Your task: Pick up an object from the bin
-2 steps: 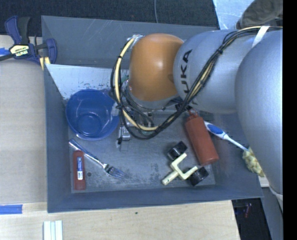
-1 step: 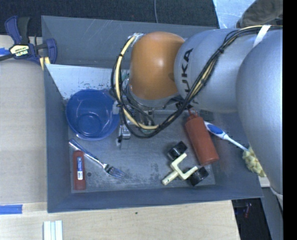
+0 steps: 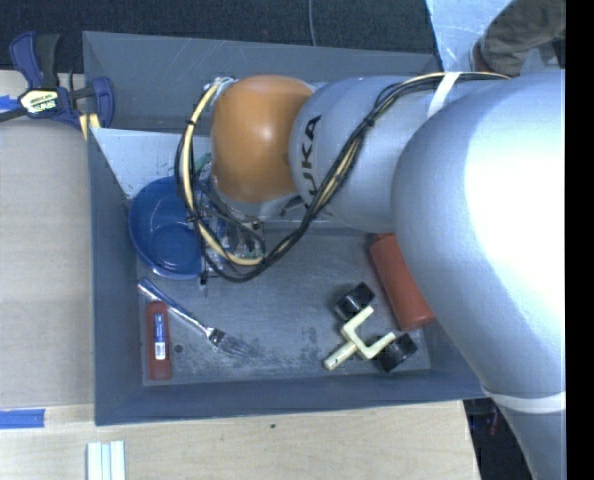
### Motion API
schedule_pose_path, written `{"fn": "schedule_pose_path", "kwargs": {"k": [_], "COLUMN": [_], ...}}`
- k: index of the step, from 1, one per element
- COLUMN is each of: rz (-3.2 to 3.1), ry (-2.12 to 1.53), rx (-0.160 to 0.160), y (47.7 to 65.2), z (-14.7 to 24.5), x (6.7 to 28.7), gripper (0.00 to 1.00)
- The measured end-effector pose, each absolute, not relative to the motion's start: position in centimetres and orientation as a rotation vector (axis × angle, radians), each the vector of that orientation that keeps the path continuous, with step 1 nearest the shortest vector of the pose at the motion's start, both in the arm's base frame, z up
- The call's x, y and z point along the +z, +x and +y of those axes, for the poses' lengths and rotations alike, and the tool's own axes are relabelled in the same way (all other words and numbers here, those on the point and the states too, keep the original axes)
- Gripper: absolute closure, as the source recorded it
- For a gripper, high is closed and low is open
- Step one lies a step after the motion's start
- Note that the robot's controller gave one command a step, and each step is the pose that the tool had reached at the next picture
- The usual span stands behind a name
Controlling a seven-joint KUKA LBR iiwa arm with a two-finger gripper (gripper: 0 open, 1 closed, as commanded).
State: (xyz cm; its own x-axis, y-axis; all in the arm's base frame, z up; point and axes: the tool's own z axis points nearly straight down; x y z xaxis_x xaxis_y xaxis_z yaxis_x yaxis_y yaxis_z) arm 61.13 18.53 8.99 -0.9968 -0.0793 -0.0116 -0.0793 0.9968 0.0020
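Arm's orange wrist cover (image 3: 257,138) is positioned beside the blue round plastic bowl (image 3: 162,233), upper left of the grey metal bin (image 3: 277,363). The state of the jaws cannot be told. The bowl's smooth rim may be struck and pushed against the wall rather than gripped.

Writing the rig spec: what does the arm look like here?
Arm: fat, rounded silver-grey links. Black KUKA lettering on the link beside a glossy orange dome cover at the wrist. Black and yellow cables loop round the cover and run back along the arm, under a white band.
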Motion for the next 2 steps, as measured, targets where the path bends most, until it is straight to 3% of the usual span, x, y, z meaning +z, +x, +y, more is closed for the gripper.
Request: {"fn": "schedule_pose_path", "kwargs": {"k": [1,2], "rz": [3.133,3.123], "ry": [0.015,-0.193], "rx": [0.002,0.005], "y": [59.6,61.4], "z": [20.0,16.0], "x": [8.6,7.6], "gripper": [0.00,0.00]}}
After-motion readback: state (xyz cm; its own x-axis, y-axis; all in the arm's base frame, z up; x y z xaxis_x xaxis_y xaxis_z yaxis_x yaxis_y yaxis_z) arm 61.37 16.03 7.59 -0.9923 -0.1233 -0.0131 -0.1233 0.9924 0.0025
